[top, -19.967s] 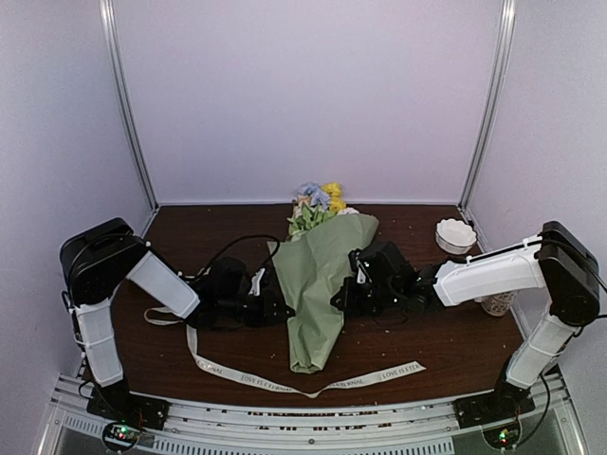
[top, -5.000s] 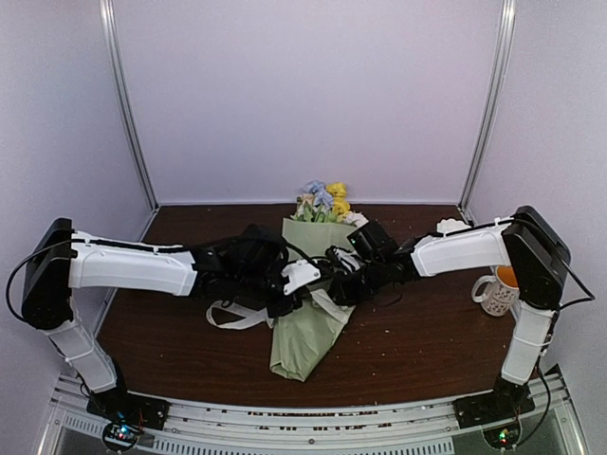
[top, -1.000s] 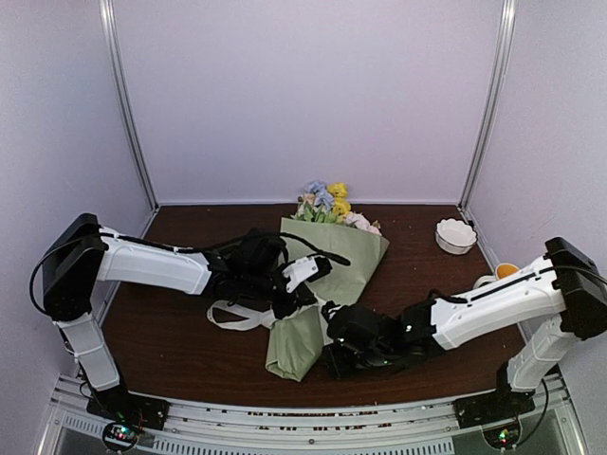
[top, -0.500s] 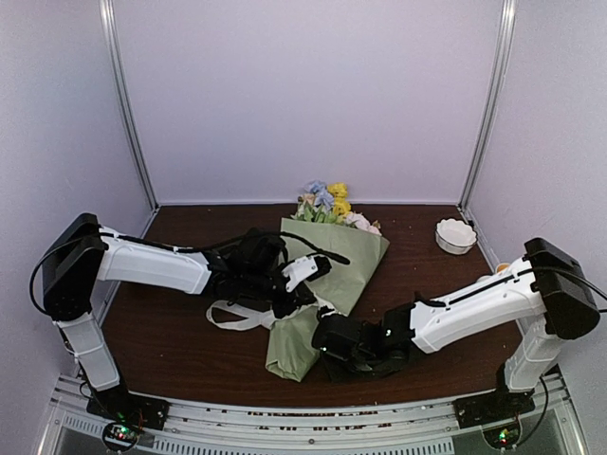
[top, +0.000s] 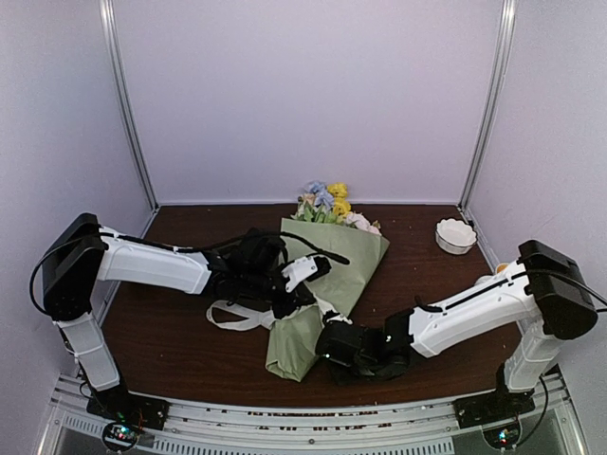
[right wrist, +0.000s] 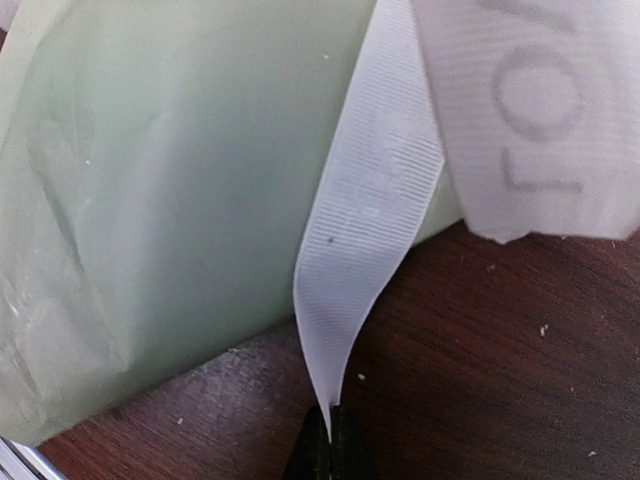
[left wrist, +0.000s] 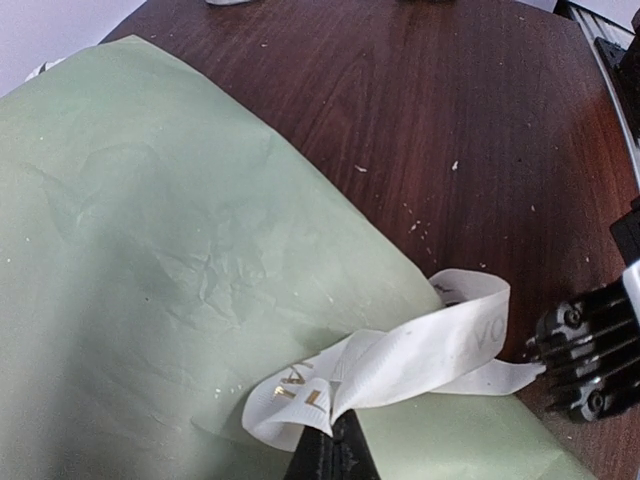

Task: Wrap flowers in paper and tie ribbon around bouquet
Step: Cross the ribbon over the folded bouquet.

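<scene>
Right gripper [right wrist: 328, 440]: jaws pinched tight on the tapering tail of the ribbon [right wrist: 370, 220], which rises straight out of the fingertips. Left gripper [left wrist: 330, 452]: also clamped, holding a bunched fold of the same ribbon on top of the green paper [left wrist: 150, 250]. So I have both ends in hand, one strand looping between the two tools across the lower edge of the sleeve.

Just changed: a second ago my right jaws stood partly apart beside the narrow foot of the bouquet [top: 327, 275]; they have since slid in toward it and snapped closed on the tail. Left has not let go at all. My read: the grab is done, and pulling or crossing the ends to form the knot comes next. I can't tell whether the ribbon passes fully around the sleeve.

Outward: the bouquet lies on the table [top: 190, 351] between the arms, narrow end near, flowers [top: 327, 201] poking out the far end. A small white bowl [top: 455, 234] sits well apart at far right.

Against older views: five seconds back the right arm reached over mid-bouquet; now it is low by the foot. Twenty seconds back the ribbon lay stretched flat along the near table under the sleeve; now it is gathered up on the paper.
</scene>
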You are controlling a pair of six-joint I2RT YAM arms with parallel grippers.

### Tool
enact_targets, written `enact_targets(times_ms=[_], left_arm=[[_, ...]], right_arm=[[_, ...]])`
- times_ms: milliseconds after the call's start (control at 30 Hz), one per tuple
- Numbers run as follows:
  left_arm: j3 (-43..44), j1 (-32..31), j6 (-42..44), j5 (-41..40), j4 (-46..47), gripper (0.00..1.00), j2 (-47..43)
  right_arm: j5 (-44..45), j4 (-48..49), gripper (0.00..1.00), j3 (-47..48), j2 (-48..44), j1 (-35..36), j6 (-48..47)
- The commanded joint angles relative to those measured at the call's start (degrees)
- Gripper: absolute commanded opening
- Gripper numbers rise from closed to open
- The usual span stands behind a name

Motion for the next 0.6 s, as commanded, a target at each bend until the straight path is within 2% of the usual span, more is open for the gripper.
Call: enact_targets(times_ms=[0,67,200,300,433,567], left_arm=[[0.83,0.68,-0.8,0.85,0.68,0.0,0.05],[0.93,0.68,-0.84,0.79,0.31,0.08,-0.14],[1.24,0.71,-1.53,0.3,-0.05,0.36,-1.22],[1.19,0.76,-2.14,-0.05,-0.54,0.47,-3.51],[-2.0,0.85,-3.12,2.99,2.33,0.71,-10.0],[-3.05,1.24,-3.66,3.22,1.04,0.77,-13.51]], right_arm=[[4.13,-2.12,0.0,-3.35,-4.65,-0.16,1.89],[5.59,-3.46,0.0,-4.8,-8.28,-0.33,2.12],[5.13,-2.65,0.0,-7.72,-13.61,-0.28,0.38],[3.0,1.4,0.0,-10.32,-16.95,-0.08,-1.88],[1.88,1.45,0.0,-10.18,-21.44,-0.15,-9.63],[2.23,-1.56,0.0,-6.57,-26.21,-0.48,-19.6]])
